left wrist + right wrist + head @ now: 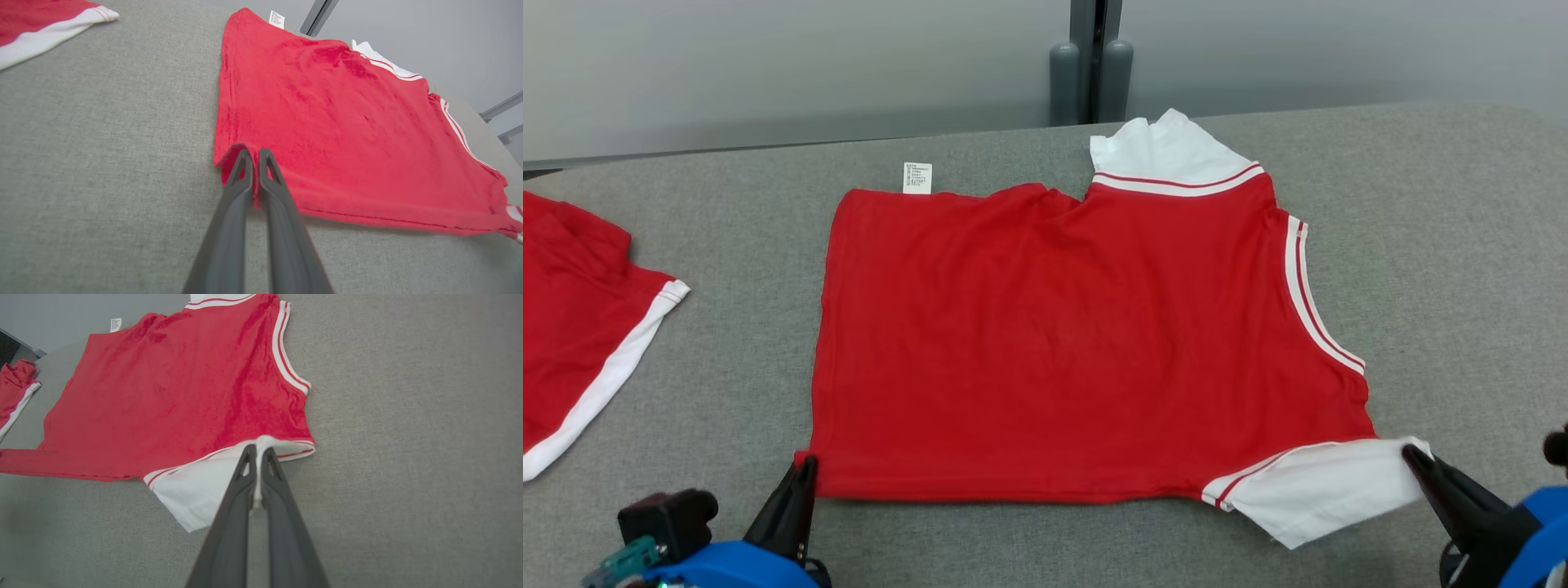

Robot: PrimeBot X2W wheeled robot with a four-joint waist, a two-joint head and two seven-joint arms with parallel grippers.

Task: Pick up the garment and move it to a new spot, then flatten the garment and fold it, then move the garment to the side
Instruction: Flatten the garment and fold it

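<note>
Now, left hand pinching garment corner, right hand clamping sleeve, tag illegible

White care label on far edge of red garment, its print too small to read

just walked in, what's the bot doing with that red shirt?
The robot has the shirt spread mostly flat on the grey table and grips it at both near corners. The left pincer is shut on the near left hem corner. The right pincer is shut on the white sleeve at the near right. A second garment, also red, lies apart at the table's left.
</note>
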